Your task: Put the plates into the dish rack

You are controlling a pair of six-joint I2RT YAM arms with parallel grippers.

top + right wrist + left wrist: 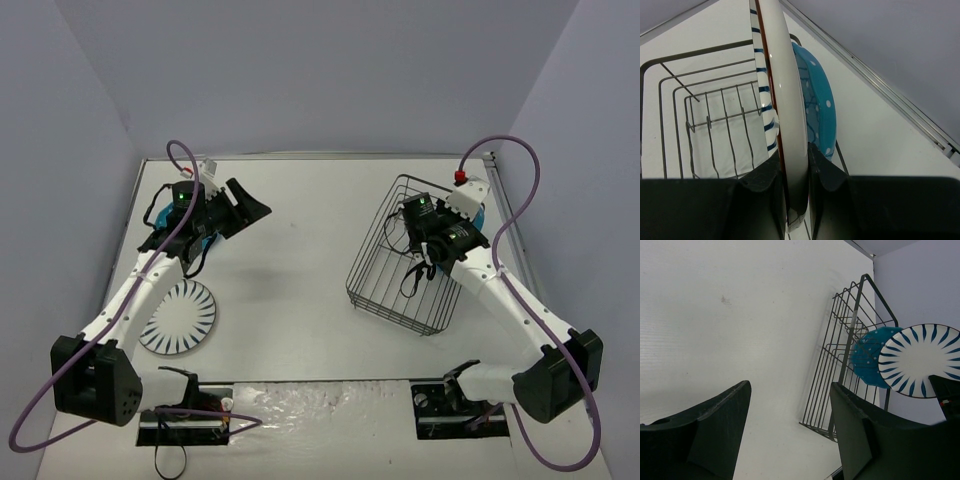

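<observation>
The black wire dish rack (pixel 400 270) stands right of centre. My right gripper (pixel 797 150) is shut on a white striped plate (pixel 777 95), holding it upright on edge over the rack's far right side. A teal dotted plate (pixel 817 110) stands just behind it in the rack. The left wrist view shows both the striped plate (pixel 917 357) and the teal plate (pixel 865 360) at the rack (pixel 840 355). My left gripper (pixel 245 212) is open and empty at the far left. A second striped plate (pixel 178 318) lies flat on the table. Another teal plate (pixel 158 213) shows partly beneath my left arm.
Blue-grey walls enclose the white table on the left, back and right. The rack (pixel 705 120) sits tilted, close to the right wall. Two arm bases with cables sit at the near edge.
</observation>
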